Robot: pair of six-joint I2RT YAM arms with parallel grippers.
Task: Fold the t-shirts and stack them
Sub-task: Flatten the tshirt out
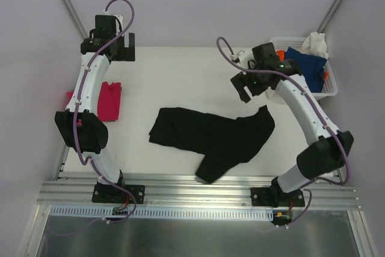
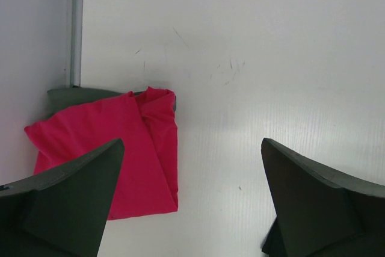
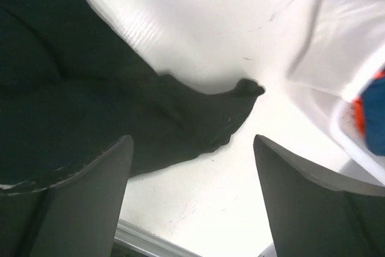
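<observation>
Black t-shirt (image 1: 210, 133) lies rumpled mid-tabletop (image 1: 180, 76), toward the near edge, with one tip reaching toward the right edge. It's soft, light, limp cloth, so I expect sag and drag, bunching if pulled from one point, and no breakage risk. Best hold looks like a hem corner or that tip. Right pincer (image 1: 243, 91) hovers above the tip, jaws apart, empty. Left pincer (image 1: 125, 46) is near the far left corner, jaws apart, empty. Folded pink t-shirt (image 1: 108, 100) sits at the left edge.

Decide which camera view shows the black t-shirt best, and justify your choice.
The top external view: the whole black t-shirt is visible, outline complete. The right wrist view catches only one dark, blurred end of it. The left wrist view shows only a small corner of it, besides the pink t-shirt.
</observation>
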